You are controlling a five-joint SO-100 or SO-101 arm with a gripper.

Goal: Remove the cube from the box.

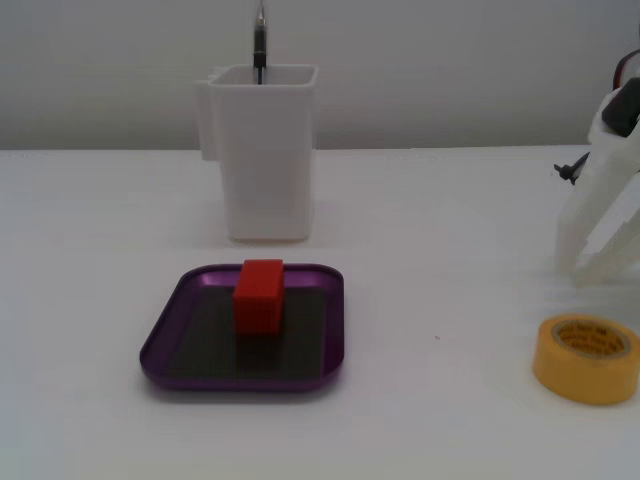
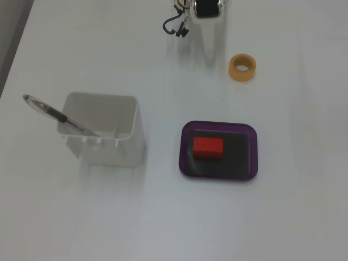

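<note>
The surface [image 1: 450,420] is white, smooth and plain, and it fills both fixed views. In one fixed view a pale grey wall stands behind it. In the other, a dark strip runs down the far left edge, past the side of the surface.

The box [image 1: 158,345] [image 2: 185,157] is a flat purple tray with a low rim and a dark floor. It lies flat on the surface. The cube [image 1: 259,295] [image 2: 207,147] is red and sits inside the box, on the dark floor. In the view from above it sits toward the box's left side, with bare floor to its right and below it.

A tall white container [image 1: 265,160] [image 2: 106,133] stands upright just beside the box, apart from it. In the view from above it is to the left of the box. A dark pen [image 1: 259,45] [image 2: 60,117] leans inside it and sticks out over its top.

A yellow tape roll [image 1: 587,358] [image 2: 242,67] lies flat on the surface, well apart from the box. In the view from above it is up and to the right of the box.

The white robot arm [image 1: 605,200] [image 2: 206,8] is near the tape roll and far from the box. Only part of it shows, at the edge of each picture. I cannot tell if its fingers are apart or together.
</note>
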